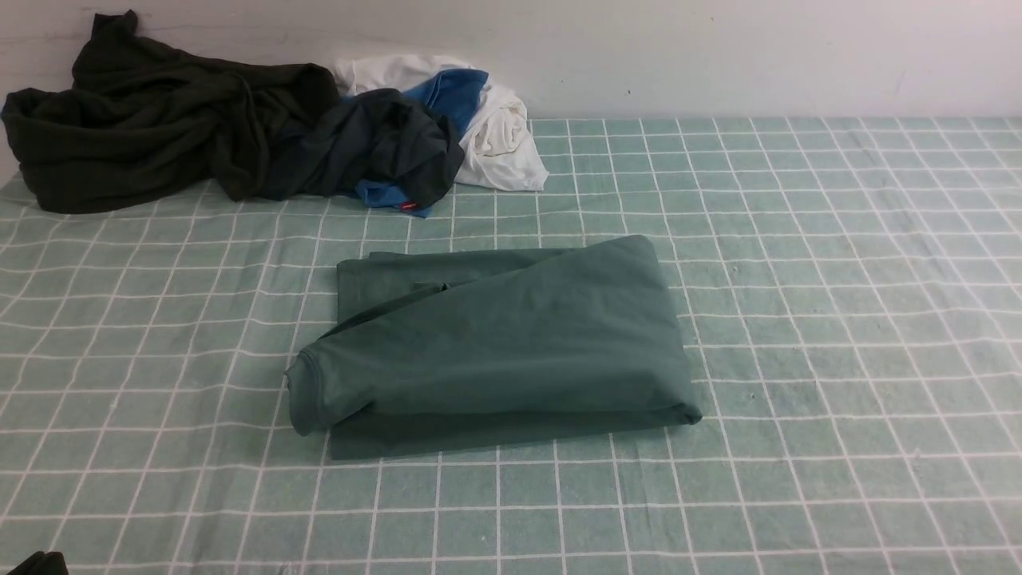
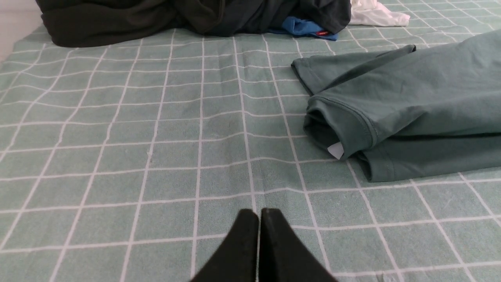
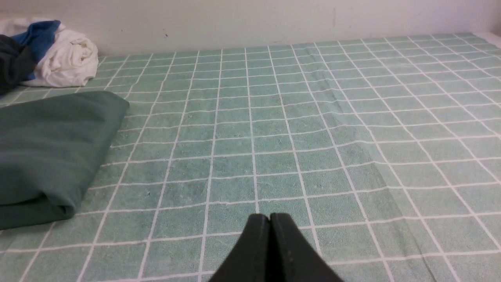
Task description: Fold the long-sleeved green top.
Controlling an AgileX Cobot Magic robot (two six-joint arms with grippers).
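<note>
Soft green knit, the top [image 1: 495, 343] lies folded into a thick, rounded rectangle mid-counter [image 1: 838, 319], on a checked terry cloth. Crumpled dark, blue and white clothes [image 1: 239, 136] heap at the far left. Only the left wrist view shows a white tag [image 2: 336, 150] inside the cuff. The left pincer [image 2: 258, 214] and right pincer [image 3: 269, 217] are both clenched, empty.

Laundry-folding table [image 1: 838, 319], clothes pile [image 1: 239, 136]
</note>
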